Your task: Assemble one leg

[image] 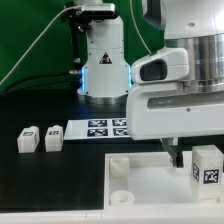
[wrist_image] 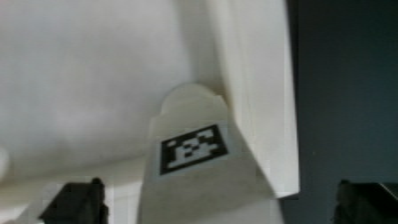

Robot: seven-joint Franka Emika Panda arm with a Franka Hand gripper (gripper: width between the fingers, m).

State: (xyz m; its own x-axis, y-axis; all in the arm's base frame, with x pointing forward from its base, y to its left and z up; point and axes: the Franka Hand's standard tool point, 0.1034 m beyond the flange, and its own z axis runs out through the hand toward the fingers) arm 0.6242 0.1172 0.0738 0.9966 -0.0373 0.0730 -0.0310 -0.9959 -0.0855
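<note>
The arm's two-finger gripper [image: 176, 156], fingers spread and holding nothing, hovers beside the small white tagged plastic leg [image: 207, 163] standing at the exterior view's right on the large white tray-like part [image: 140, 192], probably lining up a grasp.

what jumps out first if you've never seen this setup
The big white robot arm fills the exterior view's right, its claw low over the large white tray part beside a tagged leg. Two more legs sit on the black table at the exterior view's left, near the marker board.
</note>
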